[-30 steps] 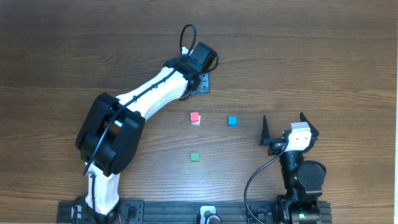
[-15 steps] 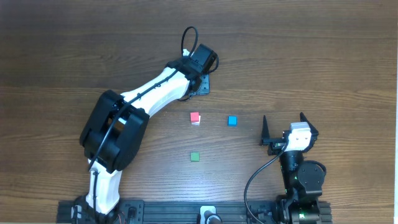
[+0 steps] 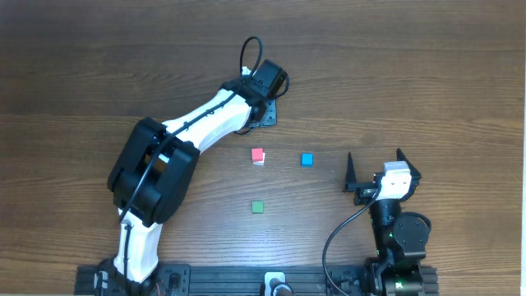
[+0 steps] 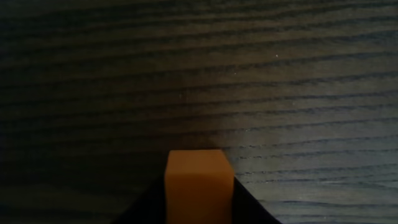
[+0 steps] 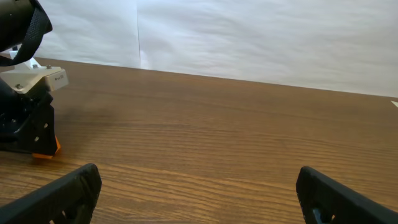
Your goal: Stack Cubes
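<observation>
Orange cube (image 4: 198, 183), clamped in the left gripper (image 3: 263, 109) at upper centre, awaits lifting as the elbow edges right; right gripper (image 3: 374, 161) gapes wide.

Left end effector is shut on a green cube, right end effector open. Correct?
No. The cube in the left end effector is an orange cube, as the left wrist view shows; the green cube lies loose on the table. The right end effector is open.
</observation>
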Controlling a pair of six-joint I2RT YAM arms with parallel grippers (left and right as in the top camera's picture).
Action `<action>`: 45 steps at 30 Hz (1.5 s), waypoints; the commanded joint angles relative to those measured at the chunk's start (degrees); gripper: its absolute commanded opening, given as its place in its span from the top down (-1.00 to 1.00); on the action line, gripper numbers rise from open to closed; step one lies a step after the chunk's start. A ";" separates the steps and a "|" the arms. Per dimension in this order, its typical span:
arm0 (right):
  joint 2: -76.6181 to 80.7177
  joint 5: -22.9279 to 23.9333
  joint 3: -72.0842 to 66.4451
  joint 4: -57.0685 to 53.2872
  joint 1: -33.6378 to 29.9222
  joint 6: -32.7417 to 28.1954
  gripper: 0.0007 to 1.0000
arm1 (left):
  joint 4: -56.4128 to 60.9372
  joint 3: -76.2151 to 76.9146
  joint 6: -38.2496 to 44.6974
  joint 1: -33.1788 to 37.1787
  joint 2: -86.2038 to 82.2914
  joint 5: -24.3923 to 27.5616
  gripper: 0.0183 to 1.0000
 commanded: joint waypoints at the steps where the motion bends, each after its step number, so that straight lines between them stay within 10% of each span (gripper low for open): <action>1: -0.48 -0.63 -0.42 0.13 -0.37 -0.09 -0.98 | 0.22 0.94 0.83 -0.07 1.29 0.17 0.54; 45: -0.48 -0.63 -0.42 0.13 -0.37 -0.09 -0.99 | -16.63 -10.69 -12.46 -8.55 -20.24 2.12 0.96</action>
